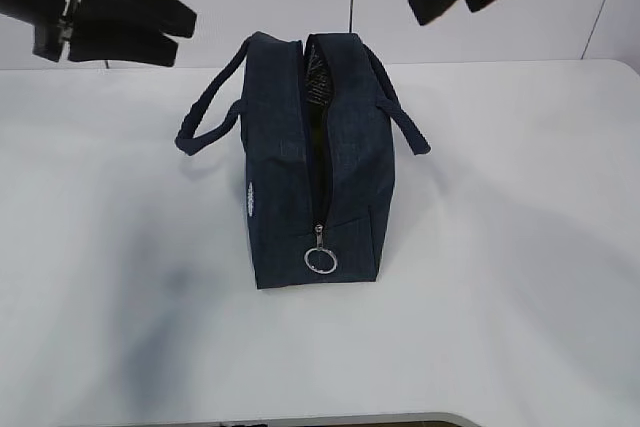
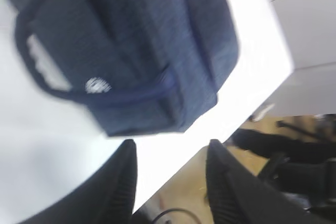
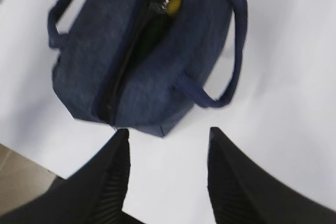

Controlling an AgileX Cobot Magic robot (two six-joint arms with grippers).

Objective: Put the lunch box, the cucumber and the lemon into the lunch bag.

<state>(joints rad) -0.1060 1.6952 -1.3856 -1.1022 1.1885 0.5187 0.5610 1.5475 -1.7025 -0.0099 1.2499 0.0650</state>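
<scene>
Inspecting the lunch bag (image 1: 300,177), upright mid-table (image 1: 520,247), we glimpse the lemon (image 3: 175,3) inside; soft fabric will sag, so we judge its padded handles best. Both the left tool (image 2: 170,182) and the right tool (image 3: 168,177) hang released, empty.

The room is brightly and evenly lit from above, so the white table (image 1: 520,277) reads almost flat, with only soft grey shadows pooling to the left of the lunch bag (image 1: 290,187) and toward the near left. The exterior view is sharp enough to pick out the zipper ring (image 1: 320,260). The left wrist view is smeared with motion blur, the bag's edges soft and the table blown out to pure white at its far right edge. The right wrist view is slightly soft too, and a small glint shows on the bag's lining (image 3: 160,1) inside the opening.
</scene>
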